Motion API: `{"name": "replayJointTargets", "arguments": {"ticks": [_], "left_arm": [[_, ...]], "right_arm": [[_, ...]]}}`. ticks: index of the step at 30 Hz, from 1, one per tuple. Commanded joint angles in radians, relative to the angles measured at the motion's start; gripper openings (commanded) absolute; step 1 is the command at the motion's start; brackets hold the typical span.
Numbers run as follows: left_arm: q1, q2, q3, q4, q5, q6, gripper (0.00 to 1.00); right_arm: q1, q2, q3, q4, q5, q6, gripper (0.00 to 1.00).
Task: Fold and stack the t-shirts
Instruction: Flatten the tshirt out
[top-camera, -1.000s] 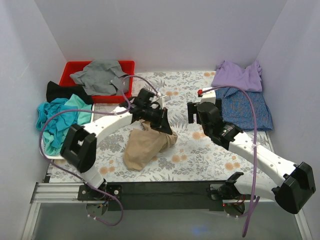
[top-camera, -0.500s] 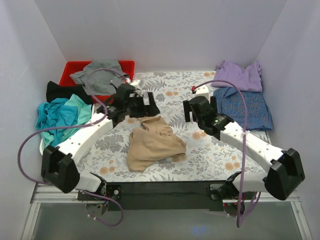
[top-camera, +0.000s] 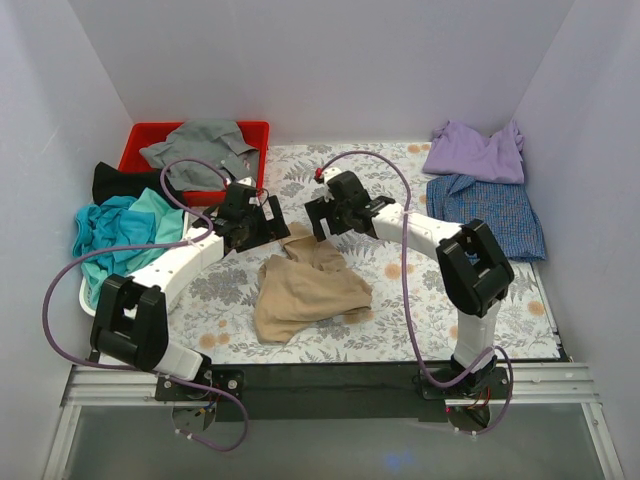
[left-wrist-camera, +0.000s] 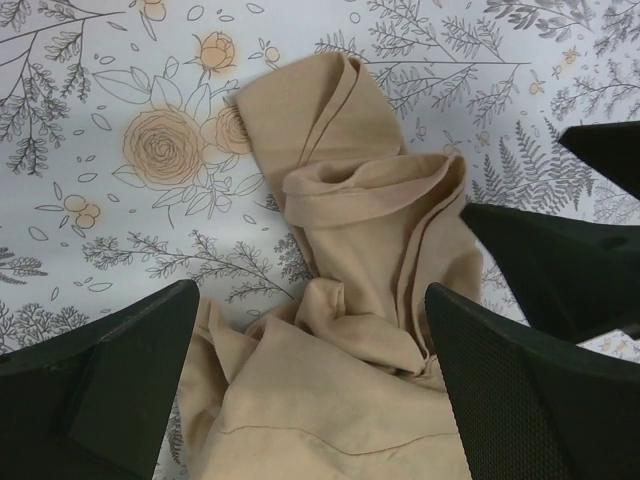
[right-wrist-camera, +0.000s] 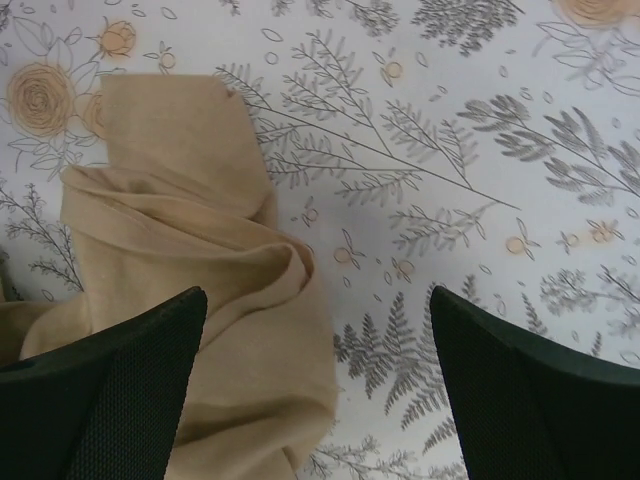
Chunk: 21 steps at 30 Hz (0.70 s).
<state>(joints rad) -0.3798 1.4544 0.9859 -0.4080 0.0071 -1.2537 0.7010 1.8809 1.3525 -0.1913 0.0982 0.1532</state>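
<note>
A crumpled tan-beige t-shirt lies on the flowered table cloth in the middle. My left gripper hovers open at its far left end; in the left wrist view its fingers straddle the bunched tan cloth without holding it. My right gripper is open just beyond the shirt's far edge. Seen from the right wrist, the tan shirt lies under the left finger, and bare table shows between the fingers. Other t-shirts: lavender, blue-checked, teal, grey, black.
The red bin stands at the back left with the grey shirt draped over it. A white basket rim shows under the teal shirt at the left wall. White walls close in three sides.
My left gripper opened and let the tan shirt drop flat onto the table, then drew back to the left. My right arm swung left to the shirt's far edge.
</note>
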Motion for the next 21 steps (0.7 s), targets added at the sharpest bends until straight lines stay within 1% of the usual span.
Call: {"name": "replayJointTargets", "arguments": {"ticks": [1, 4, 8, 12, 13, 14, 15, 16, 17, 18, 19, 20, 21], "left_arm": [[0.001, -0.022, 0.002, 0.040, 0.033, -0.012, 0.95], [0.001, -0.022, 0.000, 0.040, 0.011, -0.004, 0.95], [-0.001, -0.012, 0.005, 0.038, 0.019, -0.001, 0.95], [0.001, 0.006, 0.014, 0.040, 0.034, 0.005, 0.95], [0.001, 0.012, 0.016, 0.038, 0.040, 0.008, 0.95], [0.001, 0.018, 0.017, 0.038, 0.051, 0.014, 0.95], [0.001, 0.027, 0.019, 0.035, 0.050, 0.014, 0.95], [-0.001, 0.029, 0.020, 0.032, 0.048, 0.013, 0.95], [-0.001, 0.026, 0.017, 0.032, 0.047, 0.013, 0.95], [0.001, 0.026, 0.016, 0.035, 0.044, 0.013, 0.95], [-0.001, 0.026, 0.013, 0.035, 0.045, 0.014, 0.95], [-0.001, 0.029, 0.014, 0.037, 0.047, 0.016, 0.95], [-0.001, 0.032, 0.017, 0.037, 0.051, 0.019, 0.95]], "right_arm": [[-0.005, 0.044, 0.076, 0.049, -0.147, -0.029, 0.97], [-0.006, 0.092, 0.096, 0.038, -0.179, -0.041, 0.96], [-0.008, 0.122, 0.112, 0.010, -0.212, -0.052, 0.92], [-0.015, 0.148, 0.137, -0.011, -0.221, -0.070, 0.84], [-0.020, 0.158, 0.148, -0.020, -0.229, -0.070, 0.77], [-0.027, 0.164, 0.154, -0.028, -0.235, -0.069, 0.73], [-0.032, 0.168, 0.157, -0.034, -0.232, -0.069, 0.53], [-0.038, 0.162, 0.151, -0.033, -0.227, -0.066, 0.40], [-0.041, 0.137, 0.145, -0.033, -0.213, -0.072, 0.31], [-0.043, 0.123, 0.132, -0.030, -0.200, -0.075, 0.17], [-0.052, 0.110, 0.132, -0.028, -0.184, -0.079, 0.07], [-0.060, 0.101, 0.131, -0.030, -0.184, -0.078, 0.01], [-0.070, 0.083, 0.128, -0.030, -0.190, -0.076, 0.01]]}}
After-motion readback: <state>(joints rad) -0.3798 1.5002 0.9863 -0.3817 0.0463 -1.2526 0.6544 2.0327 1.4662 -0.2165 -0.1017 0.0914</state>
